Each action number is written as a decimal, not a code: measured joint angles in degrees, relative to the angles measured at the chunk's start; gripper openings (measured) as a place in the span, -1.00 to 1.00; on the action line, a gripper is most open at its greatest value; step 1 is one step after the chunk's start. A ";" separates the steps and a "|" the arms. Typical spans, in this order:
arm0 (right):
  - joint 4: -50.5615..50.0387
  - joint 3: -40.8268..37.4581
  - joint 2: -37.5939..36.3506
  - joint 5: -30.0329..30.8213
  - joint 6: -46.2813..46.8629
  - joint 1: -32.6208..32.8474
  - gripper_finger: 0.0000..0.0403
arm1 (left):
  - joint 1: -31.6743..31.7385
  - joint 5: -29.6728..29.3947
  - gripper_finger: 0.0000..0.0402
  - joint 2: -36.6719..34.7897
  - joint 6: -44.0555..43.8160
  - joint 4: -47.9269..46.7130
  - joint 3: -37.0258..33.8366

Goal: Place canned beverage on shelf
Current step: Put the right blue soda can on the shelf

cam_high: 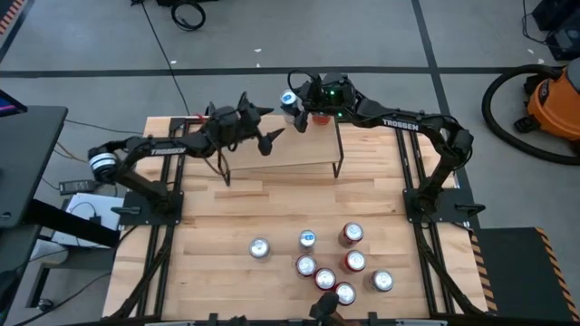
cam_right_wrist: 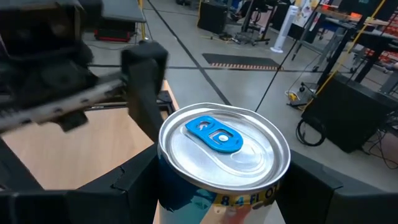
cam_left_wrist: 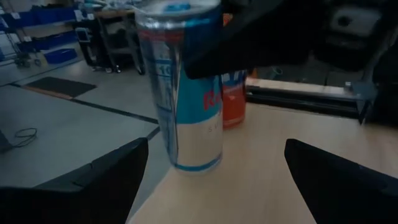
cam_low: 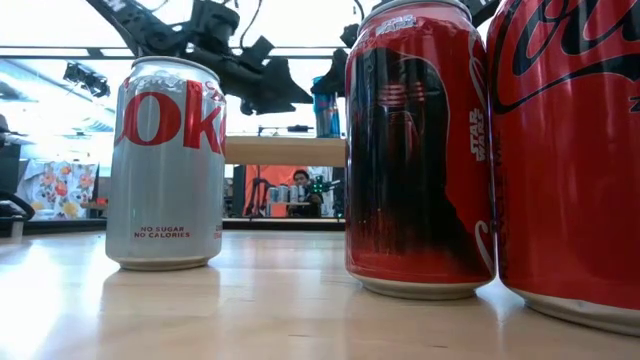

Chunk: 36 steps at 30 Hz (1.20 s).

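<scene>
The shelf [cam_high: 281, 152], a light-wood board on thin black legs, stands at the table's far middle. A slim blue-and-silver can [cam_high: 289, 100] is at the shelf's far edge, and my right gripper [cam_high: 294, 103] is shut on it. The can also shows in the left wrist view [cam_left_wrist: 186, 93] and in the low view [cam_low: 327, 105]. An orange can [cam_left_wrist: 234, 104] stands just right of it on the board. My left gripper [cam_high: 270, 139] hovers open and empty over the shelf [cam_left_wrist: 261, 168], just near of the slim can. My right gripper pinches the slim can's upper wall [cam_right_wrist: 186, 199] between its two fingers [cam_right_wrist: 134, 183], one on each side just under the rim. The fingers come from the table's right, slanting down. The can is nearly upright, its base [cam_left_wrist: 198, 163] at the board's far edge.
Several soda cans stand grouped on the slatted tabletop near the front edge [cam_high: 344, 263], one silver can [cam_high: 260, 247] apart at their left. They fill the foreground of the low view [cam_low: 420, 150]. Bare tabletop lies between them and the shelf.
</scene>
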 joint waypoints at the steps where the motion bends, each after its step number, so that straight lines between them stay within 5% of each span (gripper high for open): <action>1: -0.06 0.00 0.00 0.00 0.00 0.00 0.31 | 0.32 0.45 0.94 1.06 0.13 0.15 0.67; 26: -0.42 0.00 -0.07 0.24 1.63 -0.04 0.31 | 3.99 2.91 0.92 14.48 1.58 3.09 10.61; 36: -0.34 0.00 -0.07 1.36 1.74 -0.04 0.31 | 4.24 3.01 0.40 14.59 1.58 2.63 10.64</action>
